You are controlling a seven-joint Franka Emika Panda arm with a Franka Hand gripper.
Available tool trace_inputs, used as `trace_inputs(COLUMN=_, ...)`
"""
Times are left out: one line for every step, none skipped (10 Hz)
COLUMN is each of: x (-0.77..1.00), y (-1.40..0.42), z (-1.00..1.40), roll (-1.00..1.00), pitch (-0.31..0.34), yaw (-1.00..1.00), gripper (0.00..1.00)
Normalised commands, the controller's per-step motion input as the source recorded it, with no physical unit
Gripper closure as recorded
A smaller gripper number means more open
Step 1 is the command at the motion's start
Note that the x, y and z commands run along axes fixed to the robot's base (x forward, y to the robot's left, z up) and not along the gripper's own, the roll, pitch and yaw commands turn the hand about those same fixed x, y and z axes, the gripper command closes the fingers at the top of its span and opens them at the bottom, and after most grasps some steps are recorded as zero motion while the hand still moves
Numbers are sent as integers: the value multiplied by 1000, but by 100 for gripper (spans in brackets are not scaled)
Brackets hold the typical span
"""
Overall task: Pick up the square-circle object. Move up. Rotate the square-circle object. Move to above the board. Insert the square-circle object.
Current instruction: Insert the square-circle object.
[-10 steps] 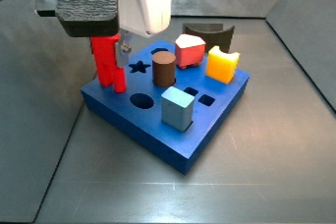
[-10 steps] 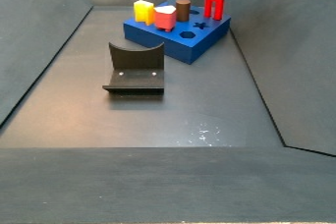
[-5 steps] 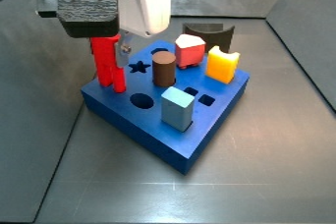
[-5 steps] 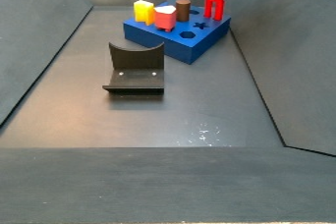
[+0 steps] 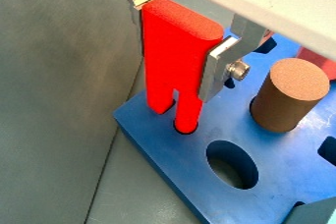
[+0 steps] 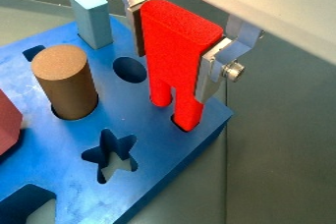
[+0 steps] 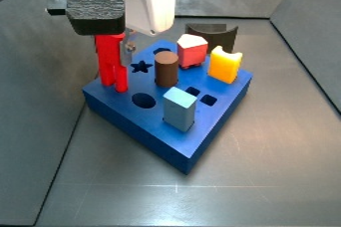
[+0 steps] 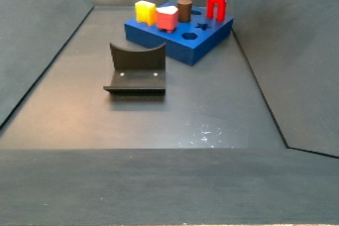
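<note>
Gripper (image 5: 184, 31) clenched on tall bright-red two-pronged block (image 5: 176, 61), prongs at thick blue slab (image 5: 178, 169) corner; keep vertical, push slow

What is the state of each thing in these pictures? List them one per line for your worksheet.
gripper: shut on the square-circle object, above the board's corner.
square-circle object: upright, legs down, both legs reaching the board.
board: flat on the floor, several holes open.
brown cylinder: upright in the board.
light-blue block: upright in the board.
yellow block: standing in the board.
fixture: standing on the floor, empty.
</note>
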Motion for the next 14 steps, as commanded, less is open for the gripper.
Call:
trace_inputs(x=3, y=329, z=-69, roll=-149, pitch=0, yaw=0, gripper=100)
trace_inputs(x=31, y=400, z=-100, roll=-157, pitch=0, yaw=-3, gripper=100)
trace_inputs(x=43, y=314, z=-229, roll=-71, pitch=0, yaw=0, gripper=100)
trace_inputs(x=66, y=194, z=-323, roll=-3, pitch=0, yaw=0, gripper=100)
trace_inputs(x=237, y=40, z=-314, roll=0, pitch=-4, yaw=-3, gripper=100)
trace_inputs(x=289, y=0, z=-143, roll=-14, pitch=-14, yaw=-60, gripper=100)
trace_inputs(x=-100, y=20, z=0, roll=-53, pitch=-77, yaw=0, gripper=100)
trace_inputs(x=-483, y=0, z=0, roll=0, pitch=-154, yaw=0, gripper=100)
trace_inputs(x=-649, y=0, z=0, roll=27, pitch=-173, yaw=23, gripper=100)
trace_inputs(x=-686, y=0, z=-29, roll=59, pitch=-196, yaw=31, gripper=100)
trace_inputs(x=-697, y=0, z=-111, roll=70, pitch=-220, yaw=51, gripper=100)
trace_inputs(x=-651, y=-6, z=-74, roll=30, pitch=-247, yaw=29, gripper=100)
trace_inputs(x=-649, y=0, z=3, roll=39, pitch=-251, yaw=49, gripper=100)
trace_inputs(x=-869, y=0, z=0, roll=77, pitch=-279, yaw=57, gripper=100)
